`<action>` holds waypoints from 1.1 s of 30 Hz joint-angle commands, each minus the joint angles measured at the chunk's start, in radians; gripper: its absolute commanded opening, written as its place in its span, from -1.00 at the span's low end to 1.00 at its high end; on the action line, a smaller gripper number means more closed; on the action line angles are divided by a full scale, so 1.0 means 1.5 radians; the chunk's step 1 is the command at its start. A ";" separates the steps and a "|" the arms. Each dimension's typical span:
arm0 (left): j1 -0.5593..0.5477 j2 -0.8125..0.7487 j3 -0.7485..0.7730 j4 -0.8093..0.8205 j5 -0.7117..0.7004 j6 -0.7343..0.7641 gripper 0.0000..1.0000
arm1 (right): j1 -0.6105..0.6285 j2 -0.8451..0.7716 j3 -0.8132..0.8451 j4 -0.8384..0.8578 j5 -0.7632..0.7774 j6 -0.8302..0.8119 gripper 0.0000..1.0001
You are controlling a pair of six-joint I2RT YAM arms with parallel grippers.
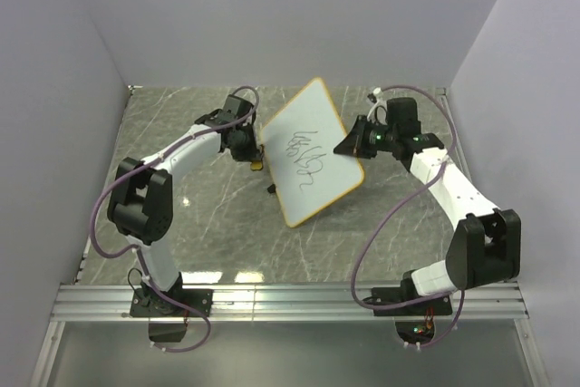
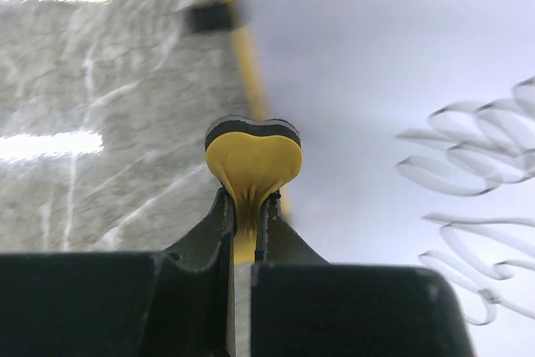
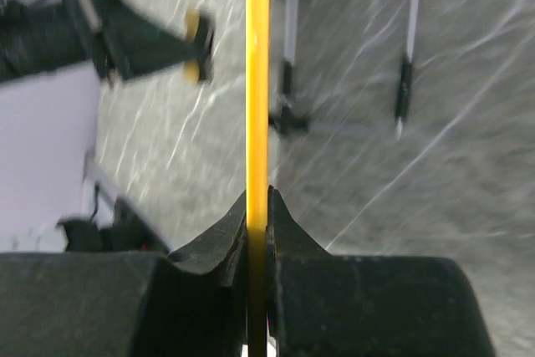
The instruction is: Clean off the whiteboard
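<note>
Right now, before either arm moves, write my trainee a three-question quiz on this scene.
1. True or false: the whiteboard is wiped clean.
2. The left arm's jaws hold: A) a marker; B) a yellow eraser; C) nothing.
3. Fill in: the right arm's jaws are shut on the whiteboard's ___ frame.

Key: 1 false, black scribbles show on it; 2 B; 3 yellow.

The whiteboard (image 1: 313, 151) is tilted over the desk (image 1: 199, 210), between the grippers. The left gripper (image 1: 256, 157), holding the eraser (image 2: 252, 156), is at its left edge. The right gripper (image 1: 348, 144) clamps its right edge.
</note>
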 commanded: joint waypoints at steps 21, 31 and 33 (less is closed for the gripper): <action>-0.058 0.006 0.080 0.056 0.048 0.016 -0.99 | 0.016 0.175 0.212 -0.116 0.006 -0.022 -1.00; -0.061 0.028 0.018 0.155 0.136 0.007 -0.99 | 0.021 0.152 0.151 -0.087 0.005 0.012 -1.00; -0.063 0.021 -0.023 0.179 0.152 0.015 -0.99 | 0.022 0.158 0.151 -0.077 -0.001 0.027 -1.00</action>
